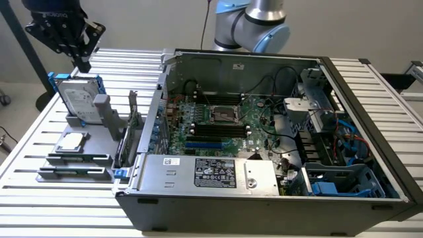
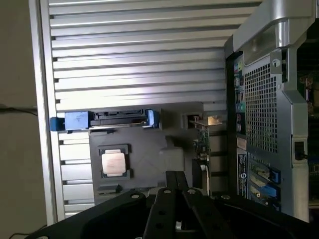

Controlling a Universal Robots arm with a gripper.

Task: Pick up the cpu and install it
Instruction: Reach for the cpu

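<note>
The cpu (image 1: 71, 142) (image 2: 113, 163) is a small square chip with a shiny metal top. It lies flat in a recess of the grey holder (image 1: 73, 163) on the slatted table, at the exterior view's left. My black gripper (image 1: 82, 63) (image 2: 174, 177) hangs high above the holder and well away from the cpu. Its fingers (image 2: 167, 199) are pressed together with nothing between them. The open computer case (image 1: 264, 198) lies beside the holder, and the empty processor socket (image 1: 225, 115) shows in the middle of its green motherboard.
A silver hard drive in a blue bracket (image 1: 78, 101) (image 2: 119, 119) stands upright at the holder's back. Upright cards (image 1: 132, 129) stand between holder and case. Inside the case, a grey labelled power supply (image 1: 211, 173) sits along the near wall, with cables and drive cages at the exterior view's right.
</note>
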